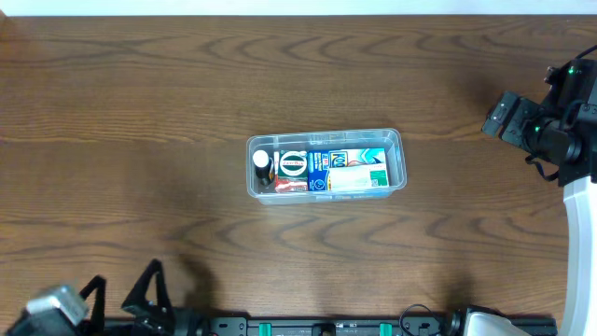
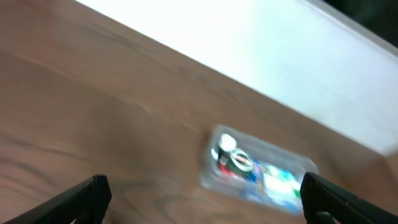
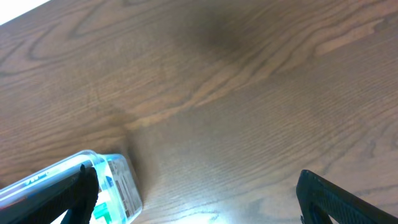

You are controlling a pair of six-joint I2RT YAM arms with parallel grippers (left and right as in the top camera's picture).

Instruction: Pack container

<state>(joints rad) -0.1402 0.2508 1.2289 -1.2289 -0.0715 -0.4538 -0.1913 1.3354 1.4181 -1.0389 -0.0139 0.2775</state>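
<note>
One table (image 1: 140,84): brown wood-grain top that carries everything listed below.
Right arm (image 1: 580,224): white link rising along the right edge of the overhead view, with a dark wrist at its far end.
Container (image 1: 326,136): clear plastic tub with rounded corners, resting flat on the table and well apart from both grippers. It lies ahead of the left gripper and off to the side of the right gripper.
Left gripper (image 1: 121,294): at the near edge of the table, fingers spread wide with nothing between them. In its wrist view (image 2: 205,183) the blurred container (image 2: 214,140) appears far ahead, framed by the two finger tips.
Right gripper (image 1: 504,119): above the table, fingers spread wide and holding nothing. In its wrist view (image 3: 196,186) one corner of the container (image 3: 87,157) shows just past one finger, and bare wood fills the gap.
Boxes: packed side by side inside the container. They are a red-and-white box (image 1: 291,168), a blue box (image 1: 319,172), a teal box (image 1: 362,156) and a white-and-green box (image 1: 359,177).
Bottle (image 1: 261,161): small and white-capped, standing in the end of the container farthest from the right gripper, next to the red-and-white box.
</note>
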